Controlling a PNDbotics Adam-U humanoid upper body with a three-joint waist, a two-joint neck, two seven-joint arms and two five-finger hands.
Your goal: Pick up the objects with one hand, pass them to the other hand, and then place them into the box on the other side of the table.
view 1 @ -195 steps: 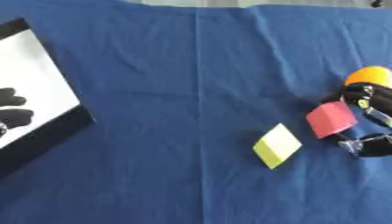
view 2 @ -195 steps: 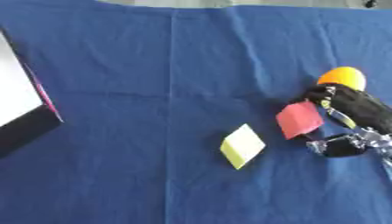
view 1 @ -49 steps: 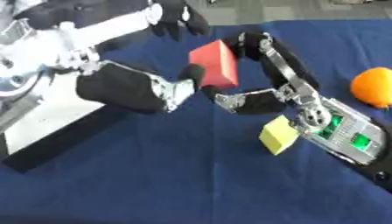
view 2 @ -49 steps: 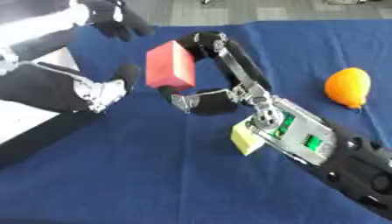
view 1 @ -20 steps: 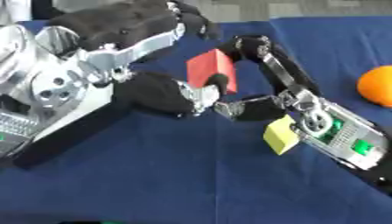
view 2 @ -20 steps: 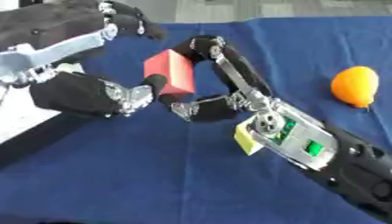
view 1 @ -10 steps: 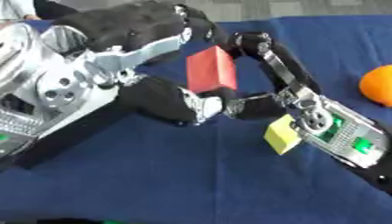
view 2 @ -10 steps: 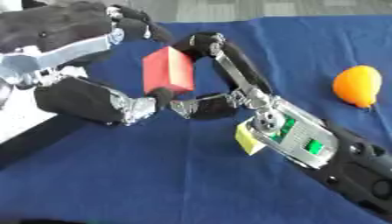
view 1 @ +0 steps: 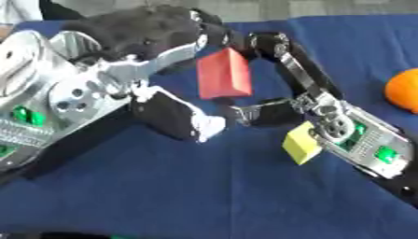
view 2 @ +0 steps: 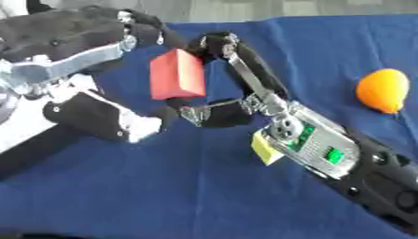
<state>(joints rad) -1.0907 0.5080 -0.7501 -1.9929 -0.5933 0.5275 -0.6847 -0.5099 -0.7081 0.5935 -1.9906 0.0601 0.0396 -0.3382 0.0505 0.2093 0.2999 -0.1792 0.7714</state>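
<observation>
Centrally, a red block (view 1: 223, 74) is held above the blue cloth (view 1: 204, 186), between the two hands. It is a plain, matte, box-shaped piece with a lighter front face and a darker right side; no writing is seen on it. The right hand (view 1: 274, 79) is closed on it, one long finger arched over its top right corner and the thumb just under its lower edge. The left hand (view 1: 155, 65) is curved around it from the left, fingers at its top, thumb (view 1: 184, 119) below and apart from it; contact cannot be told. A yellow block (view 1: 300, 142) lies on the cloth, partly hidden by the right wrist. An orange (view 2: 382, 91) sits well apart near the right edge. Open cloth is left along the bottom and the far right.
</observation>
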